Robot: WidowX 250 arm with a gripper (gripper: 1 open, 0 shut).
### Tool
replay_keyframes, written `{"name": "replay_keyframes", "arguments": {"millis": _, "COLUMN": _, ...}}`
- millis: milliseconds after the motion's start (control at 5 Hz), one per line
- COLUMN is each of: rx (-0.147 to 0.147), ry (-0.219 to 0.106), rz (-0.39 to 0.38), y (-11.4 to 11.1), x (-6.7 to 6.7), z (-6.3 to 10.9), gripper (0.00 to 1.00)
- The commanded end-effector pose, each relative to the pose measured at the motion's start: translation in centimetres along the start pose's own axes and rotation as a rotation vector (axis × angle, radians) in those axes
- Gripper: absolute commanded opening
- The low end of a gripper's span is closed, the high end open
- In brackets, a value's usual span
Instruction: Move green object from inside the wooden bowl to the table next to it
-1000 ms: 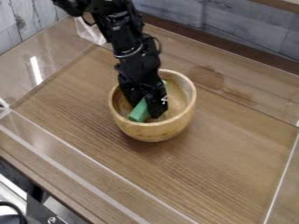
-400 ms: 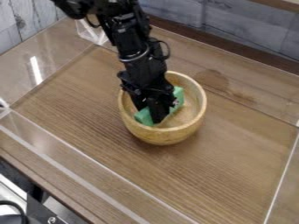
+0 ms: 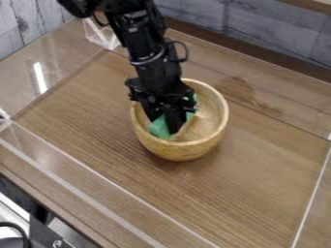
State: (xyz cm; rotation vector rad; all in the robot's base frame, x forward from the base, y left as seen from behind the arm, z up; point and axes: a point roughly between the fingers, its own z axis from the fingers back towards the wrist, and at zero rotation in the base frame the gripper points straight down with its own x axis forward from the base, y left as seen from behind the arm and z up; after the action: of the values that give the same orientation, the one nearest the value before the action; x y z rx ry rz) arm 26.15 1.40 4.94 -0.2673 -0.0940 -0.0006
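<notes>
The wooden bowl [image 3: 202, 139] sits near the middle of the brown table [image 3: 91, 126]. Inside it, the bright green object [image 3: 161, 127] stands tilted between the black fingers of my gripper [image 3: 168, 118], which reaches steeply down into the bowl from the upper left. The jaws are shut on the green object, whose lower end shows below the fingertips, close to the bowl's inner wall. Part of the block is hidden by the fingers.
Clear acrylic walls [image 3: 52, 68] border the tabletop on all sides. Bare wood lies to the left, front and right of the bowl. The arm [image 3: 130, 29] comes in from the upper left corner.
The jaws have closed on the green object. The bowl has slid a little to the right and toward the front, and the gripper has rolled slightly.
</notes>
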Motion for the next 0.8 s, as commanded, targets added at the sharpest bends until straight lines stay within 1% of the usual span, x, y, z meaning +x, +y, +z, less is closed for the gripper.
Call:
{"name": "replay_keyframes", "arguments": {"millis": 0, "rx": 0.012, "ry": -0.043, "rz": -0.025, "y": 0.8, "x": 0.6, "z": 2.7, "gripper": 0.00}}
{"name": "replay_keyframes", "arguments": {"millis": 200, "rx": 0.009, "ry": -0.040, "rz": -0.044, "y": 1.5, "x": 0.6, "z": 4.3, "gripper": 0.00}}
{"name": "replay_keyframes", "arguments": {"millis": 400, "rx": 0.018, "ry": -0.046, "rz": -0.018, "y": 1.0, "x": 0.4, "z": 4.9, "gripper": 0.00}}
{"name": "replay_keyframes", "arguments": {"millis": 600, "rx": 0.027, "ry": -0.053, "rz": 0.002, "y": 0.4, "x": 0.1, "z": 5.8, "gripper": 0.00}}
